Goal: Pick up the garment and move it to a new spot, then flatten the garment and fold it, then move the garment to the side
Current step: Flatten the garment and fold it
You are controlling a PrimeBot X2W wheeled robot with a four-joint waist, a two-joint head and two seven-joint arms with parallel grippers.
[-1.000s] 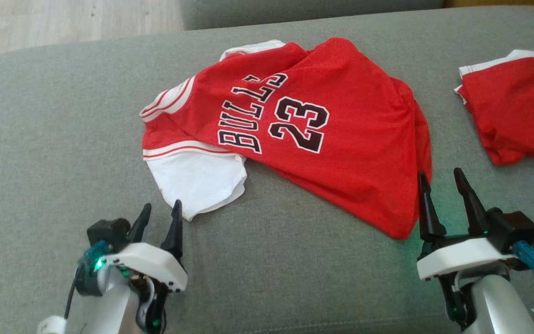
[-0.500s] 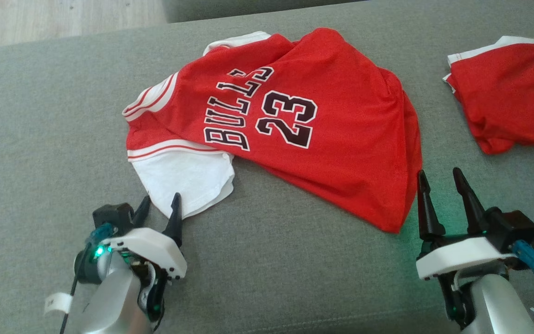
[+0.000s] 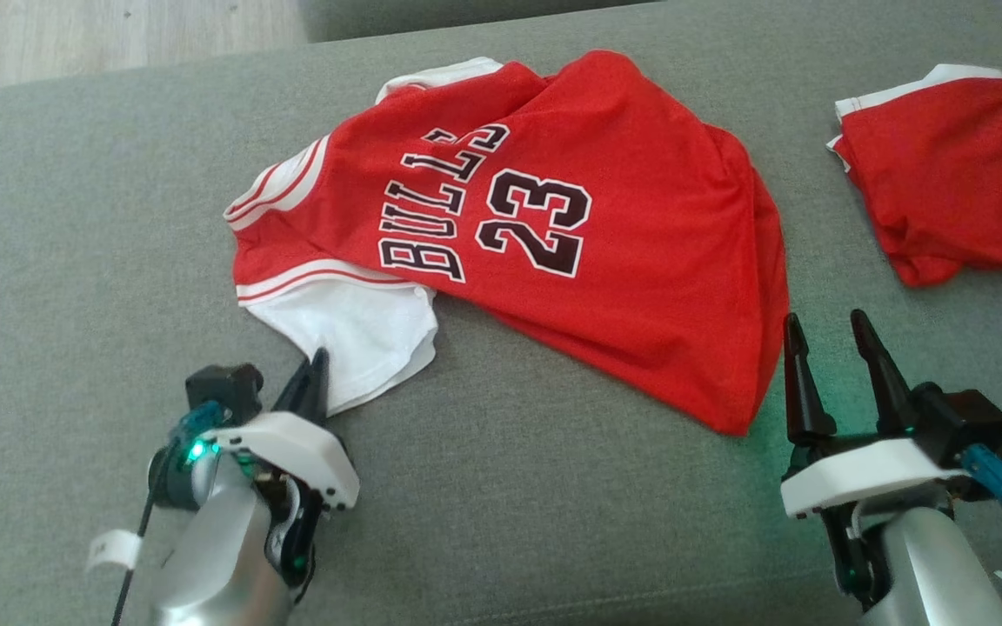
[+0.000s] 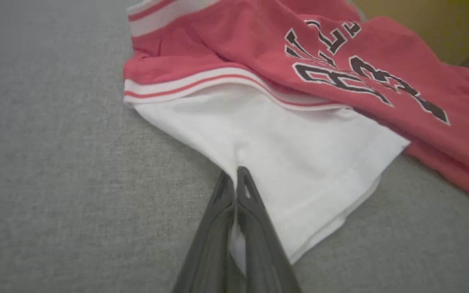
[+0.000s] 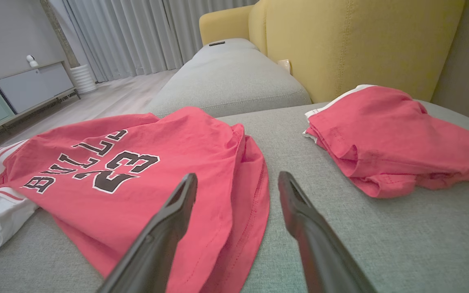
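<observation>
At the far left, a strip of wooden floor (image 3: 75, 35) is seen beyond the grey sofa cushion (image 3: 75, 217) on which everything is laid out. Low on the left, the left gripper (image 3: 314, 365) is planted right at the near edge of the white sleeve (image 3: 362, 330), and its jaws are pressed together. In the left wrist view the left gripper (image 4: 234, 175) is shown with both dark fingers closed flat against each other, and a sliver of white cloth is caught between them, so the sleeve (image 4: 299, 154) is being pinched at its edge.

Moving right, the garment (image 3: 605, 261) is spread across the middle of the cushion: a red jersey, lettered BULLS and numbered 23 in black with white outlines. It is rumpled rather than flat, with striped white trim at its left side and its hem bunched in folds toward the right. It lies on the cushion and is gripped only at that white sleeve.

Further right, the right gripper (image 3: 825, 320) is held low just beside the jersey's lower right corner, near the cloth but apart from it. Its jaws are spread wide, and nothing is held between them. In the right wrist view the right gripper (image 5: 237, 176) is aimed at the bunched hem of the garment (image 5: 202, 138).

At the far right, a second red piece (image 3: 945, 191) with white trim is found roughly folded, well apart from the jersey. Behind it a yellow backrest (image 5: 340, 40) is seen, with pale curtains (image 5: 128, 32) further back.
</observation>
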